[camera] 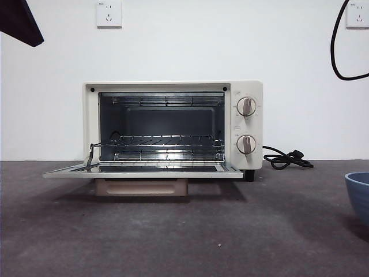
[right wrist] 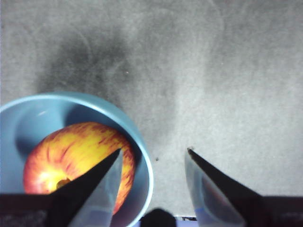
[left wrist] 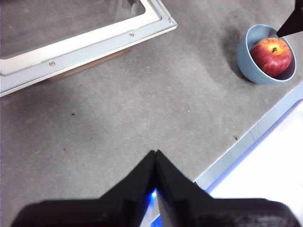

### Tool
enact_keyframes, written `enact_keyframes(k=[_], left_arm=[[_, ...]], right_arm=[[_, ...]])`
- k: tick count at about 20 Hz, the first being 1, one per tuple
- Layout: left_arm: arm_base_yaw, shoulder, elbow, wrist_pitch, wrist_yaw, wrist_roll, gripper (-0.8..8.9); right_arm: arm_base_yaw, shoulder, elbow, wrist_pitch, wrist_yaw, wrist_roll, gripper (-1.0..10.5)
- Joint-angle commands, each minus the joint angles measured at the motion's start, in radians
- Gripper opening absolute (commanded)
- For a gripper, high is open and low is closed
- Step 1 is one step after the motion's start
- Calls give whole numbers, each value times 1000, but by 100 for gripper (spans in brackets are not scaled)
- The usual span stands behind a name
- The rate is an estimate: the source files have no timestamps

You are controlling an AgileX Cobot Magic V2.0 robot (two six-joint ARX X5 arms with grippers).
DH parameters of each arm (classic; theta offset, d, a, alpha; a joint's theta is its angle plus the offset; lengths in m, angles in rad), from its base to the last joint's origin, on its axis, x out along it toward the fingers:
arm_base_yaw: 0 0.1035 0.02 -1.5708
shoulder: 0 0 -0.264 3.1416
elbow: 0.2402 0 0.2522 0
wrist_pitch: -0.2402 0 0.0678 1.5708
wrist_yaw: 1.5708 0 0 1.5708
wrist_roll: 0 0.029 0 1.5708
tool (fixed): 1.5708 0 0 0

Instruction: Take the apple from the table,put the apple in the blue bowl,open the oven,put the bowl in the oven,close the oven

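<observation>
The cream-white oven (camera: 173, 86) stands open, its door (camera: 138, 169) folded down flat just above the table (camera: 184, 242). In the front view only the left part of the blue bowl (camera: 358, 196) shows, at the right edge. The red-and-yellow apple (right wrist: 71, 151) lies inside the bowl (right wrist: 28, 118). My right gripper (right wrist: 154, 150) is open over the bowl's rim, one jaw above the apple and the other outside the bowl. My left gripper (left wrist: 155, 152) is shut on nothing above bare table, with the oven door (left wrist: 94, 40) on one side and the bowl (left wrist: 248, 66) with the apple (left wrist: 270, 56) further off.
A wire rack (camera: 161, 140) sits inside the oven, and the beige handle (camera: 141, 186) hangs under the door. A black cord (camera: 285, 158) lies to the oven's right. The table's pale edge (left wrist: 251, 142) runs near the bowl. An arm's black tip (camera: 20, 20) shows top left.
</observation>
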Motion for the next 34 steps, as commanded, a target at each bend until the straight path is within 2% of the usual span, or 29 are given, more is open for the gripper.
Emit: enact_keyframes(k=[1, 6, 8, 10, 15, 17, 20, 24, 28, 31, 34], left_arm=[[-2, -3, -9, -1, 3, 16, -5], [-2, -3, -9, 0, 3, 31, -5], [-2, -3, -9, 0, 3, 31, -5], [-2, -3, -9, 0, 3, 31, -5], [-2, -3, -9, 0, 3, 30, -5], [-2, -3, -9, -4, 3, 30, -5], [-2, -3, -9, -29, 3, 30, -5], [-2, -3, -9, -52, 3, 30, -5], [-2, -5, -8, -55, 3, 30, -5], [-2, -11, -8, -55, 3, 30, -5], [-2, -31, -8, -61, 3, 30, -5]], right_arm=[[0, 23, 0, 3, -3, -19, 220], [0, 73, 0, 20, -5, -18, 210], [0, 93, 0, 17, -32, -25, 65], [0, 102, 0, 18, -55, -29, -9], [1, 92, 2, 23, -52, -24, -9], [2, 73, 12, 21, -57, 8, -9], [3, 58, 61, 8, -113, 83, -9], [93, 59, 148, 20, -122, 138, -9], [242, 66, 265, 89, -119, 235, -10], [330, 137, 396, 132, -108, 309, -9], [386, 257, 542, 120, -108, 328, -10]])
